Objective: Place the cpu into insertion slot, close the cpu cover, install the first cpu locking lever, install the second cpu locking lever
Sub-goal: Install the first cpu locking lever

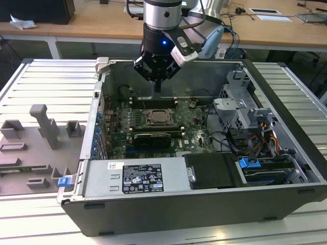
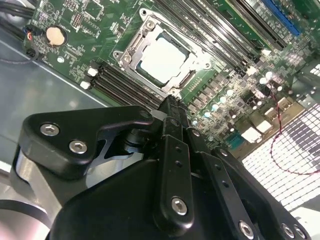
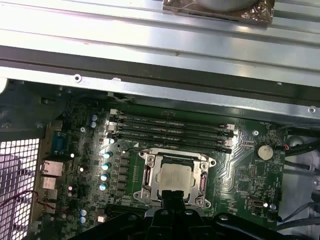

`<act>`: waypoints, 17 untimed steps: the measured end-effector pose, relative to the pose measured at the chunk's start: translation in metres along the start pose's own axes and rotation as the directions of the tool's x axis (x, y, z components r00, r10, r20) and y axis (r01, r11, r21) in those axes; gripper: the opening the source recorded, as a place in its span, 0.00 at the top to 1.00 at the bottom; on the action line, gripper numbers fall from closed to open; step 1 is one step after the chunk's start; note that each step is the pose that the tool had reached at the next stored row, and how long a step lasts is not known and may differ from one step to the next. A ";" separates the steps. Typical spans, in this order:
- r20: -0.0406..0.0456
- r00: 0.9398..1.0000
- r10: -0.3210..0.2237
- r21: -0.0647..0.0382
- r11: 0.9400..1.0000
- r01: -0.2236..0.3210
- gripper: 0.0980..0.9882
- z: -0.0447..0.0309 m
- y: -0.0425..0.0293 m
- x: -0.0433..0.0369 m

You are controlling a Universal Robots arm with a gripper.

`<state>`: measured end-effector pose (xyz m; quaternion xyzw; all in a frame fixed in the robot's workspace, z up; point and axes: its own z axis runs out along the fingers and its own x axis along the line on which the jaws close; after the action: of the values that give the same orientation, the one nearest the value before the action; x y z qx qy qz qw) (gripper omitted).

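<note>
The cpu lies flat in the insertion slot on the green board inside the open computer case. In both wrist views its pale metal top shows through the window of the cpu cover, which lies down flat around it. My gripper hangs above the board on the far side of the socket, not touching it. Its black fingertips are pressed together with nothing between them.
Black memory slots run beside the socket. A long black card lies in front of it, then the power supply. A drive cage and cables fill the exterior view's right. Grey fixtures stand outside the case.
</note>
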<state>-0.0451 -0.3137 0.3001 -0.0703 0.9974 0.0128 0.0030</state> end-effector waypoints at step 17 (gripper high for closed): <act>0.017 0.998 0.061 0.002 0.998 -0.061 0.99 0.0211 0.0002 0.0070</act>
<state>-0.0520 -0.3140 0.2790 -0.0396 0.9991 0.0121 0.0110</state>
